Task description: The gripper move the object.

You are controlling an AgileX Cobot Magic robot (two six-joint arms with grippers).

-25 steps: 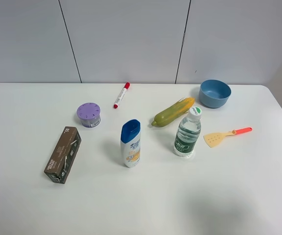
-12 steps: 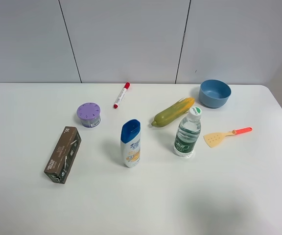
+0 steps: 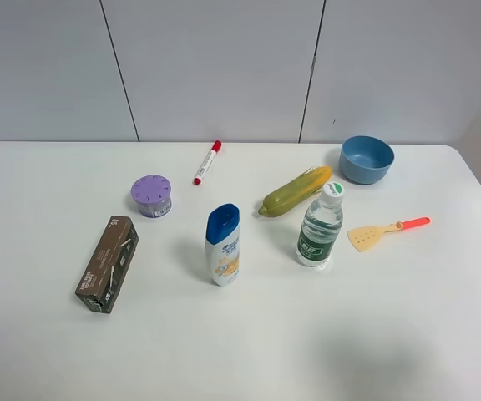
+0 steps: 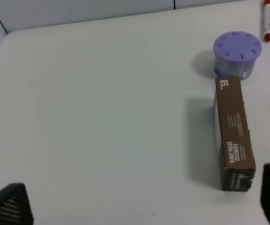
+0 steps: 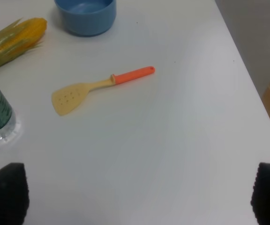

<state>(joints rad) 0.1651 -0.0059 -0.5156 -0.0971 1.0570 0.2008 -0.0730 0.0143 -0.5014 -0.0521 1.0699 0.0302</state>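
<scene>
The long dark brown carton [image 3: 107, 263] lies flat on the white table at the front left, its dark green end toward the front. It also shows in the left wrist view [image 4: 233, 133], apart from the gripper. My left gripper [image 4: 139, 208] is open and empty, with only its two black fingertips [image 4: 9, 207] showing, spread wide, and the carton lies near one of them. My right gripper [image 5: 135, 197] is open and empty over bare table. Neither arm shows in the exterior high view.
A purple round canister [image 3: 152, 195] stands just behind the carton. A red-and-white marker [image 3: 207, 161], shampoo bottle [image 3: 223, 244], corn cob [image 3: 295, 190], water bottle [image 3: 320, 225], blue bowl [image 3: 366, 159] and yellow spatula [image 3: 388, 230] spread across the middle and right.
</scene>
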